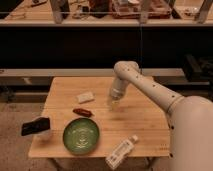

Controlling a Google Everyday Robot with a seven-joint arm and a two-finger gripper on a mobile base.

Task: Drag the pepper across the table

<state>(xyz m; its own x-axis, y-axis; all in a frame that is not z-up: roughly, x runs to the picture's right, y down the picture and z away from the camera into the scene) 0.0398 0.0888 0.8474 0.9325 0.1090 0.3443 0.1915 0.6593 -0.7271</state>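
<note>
Over the middle of the wooden counter [145,122], the claw [114,104] hangs at the end of the white arm [150,90], which reaches in from the robot's body at the right. The claw points down toward the boards, and I cannot tell whether it is wide or narrow. To its left, apart from it, the pepper [82,112] lies flat on the counter, a small dark red shape with its length running left to right. Just behind the pepper sits 1 pale rectangular block [85,97], slightly turned. In front of the pepper, near the counter's front edge, rests 1 round green plate [81,135]. Right of the plate, 1 white bottle [121,152] lies on its side at a slant, its lower end at the front edge. At the counter's left edge, a black object [35,126] rests on something white. Behind the counter stand dark shelves [100,22] bearing clutter.
</note>
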